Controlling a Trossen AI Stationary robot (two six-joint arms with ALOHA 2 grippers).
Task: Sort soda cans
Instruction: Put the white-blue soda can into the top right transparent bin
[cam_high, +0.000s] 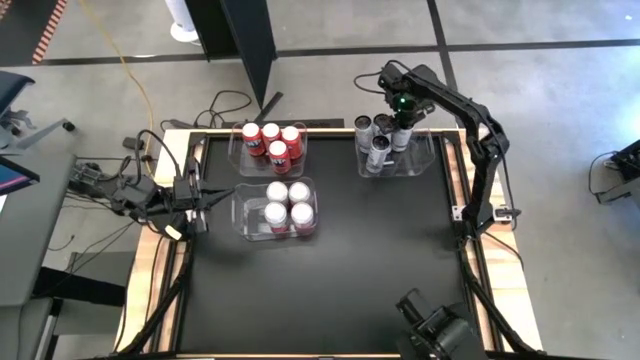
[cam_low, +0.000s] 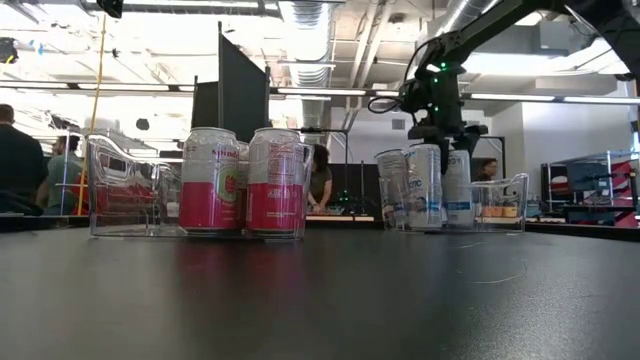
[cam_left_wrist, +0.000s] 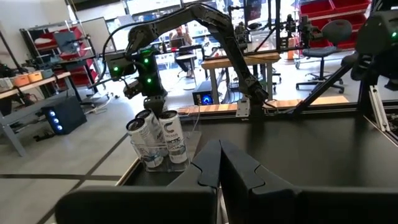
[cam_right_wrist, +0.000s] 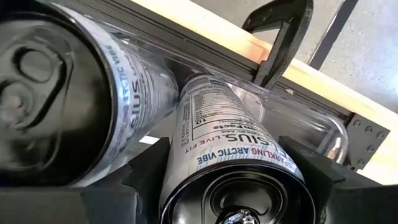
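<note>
Black matte tabletop (cam_low: 320, 300) filled the foreground at table height, with three clear plastic bins standing on it. Pink-and-white cans (cam_low: 245, 182), four of them upright in the middle bin (cam_high: 242, 212), stood closest, their smooth printed sides seen through the bin's transparent wall. Behind them, four red cans (cam_high: 272, 141) sat in a second clear bin (cam_high: 240, 140) at the table's far edge. To the right, silver cans (cam_high: 374, 140) crowded a third clear bin (cam_high: 425, 160) in the far right corner. The right gripper (cam_high: 400, 128) reached down into that bin, its dark fingers (cam_right_wrist: 149, 171) clasped on either side of one silver can (cam_right_wrist: 239, 168), a slim cylinder with fine lettering and a ridged metal end. Another silver can (cam_right_wrist: 68, 87) pressed against it. A black clamp (cam_right_wrist: 280, 37) gripped the pale wooden table edge (cam_right_wrist: 261, 81) just beyond. The left gripper (cam_high: 200, 198) waited at the table's left edge, fingers (cam_left_wrist: 249, 177) pressed together and empty. People (cam_low: 20, 160) stood in the workshop beyond the table.
</note>
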